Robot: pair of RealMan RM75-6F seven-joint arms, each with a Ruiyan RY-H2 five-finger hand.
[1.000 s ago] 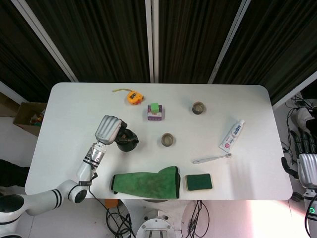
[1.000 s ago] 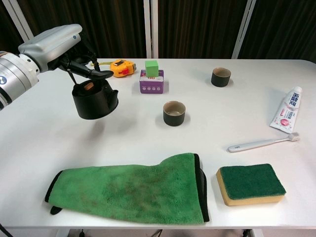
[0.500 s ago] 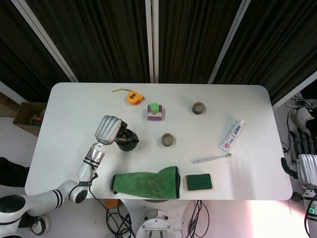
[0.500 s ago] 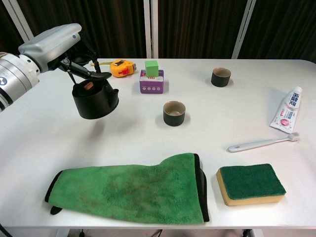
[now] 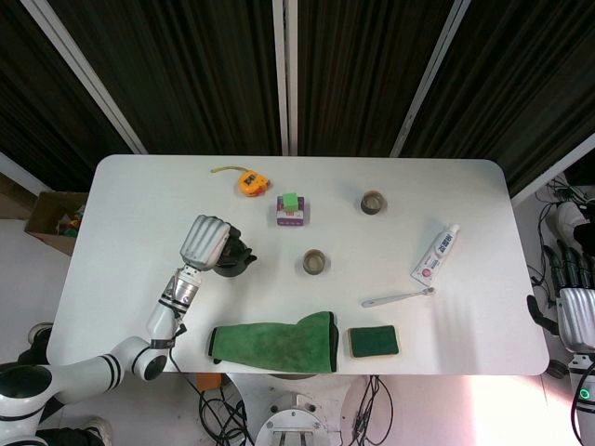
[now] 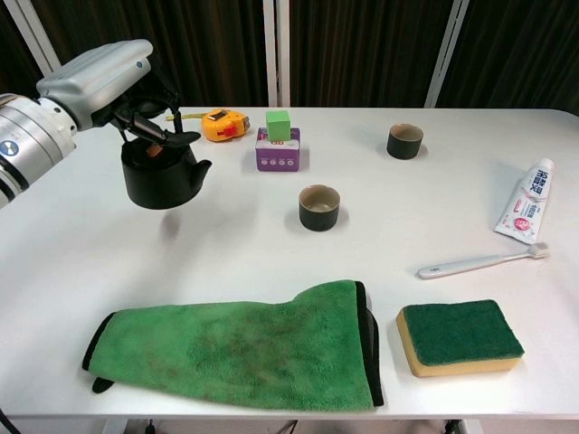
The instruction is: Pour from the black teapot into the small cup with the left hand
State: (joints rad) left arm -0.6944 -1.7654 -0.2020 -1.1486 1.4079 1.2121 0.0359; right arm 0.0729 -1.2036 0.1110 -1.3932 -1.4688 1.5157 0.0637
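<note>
The black teapot point(image 6: 163, 176) hangs just above the table at the left, its shadow on the white top below it. My left hand point(image 6: 107, 74) grips its handle from above; the spout points right. In the head view the left hand point(image 5: 206, 242) covers part of the teapot point(image 5: 236, 259). The small dark cup point(image 6: 318, 206) stands empty right of the pot, near the table's middle, also seen from above as the small cup point(image 5: 315, 263). My right hand point(image 5: 575, 314) hangs off the table's right edge, fingers apart and holding nothing.
A second dark cup point(image 6: 404, 140) stands at the back right. A purple box with a green block point(image 6: 279, 145) and a yellow tape measure point(image 6: 221, 125) lie behind the pot. Near the front lie a green cloth point(image 6: 244, 342), a sponge point(image 6: 460, 334) and a toothbrush point(image 6: 479, 263), and farther back at the right a toothpaste tube point(image 6: 527, 202).
My left hand still holds the teapot off the table; it now hangs about as high as before. The cup and the right hand have not moved.
</note>
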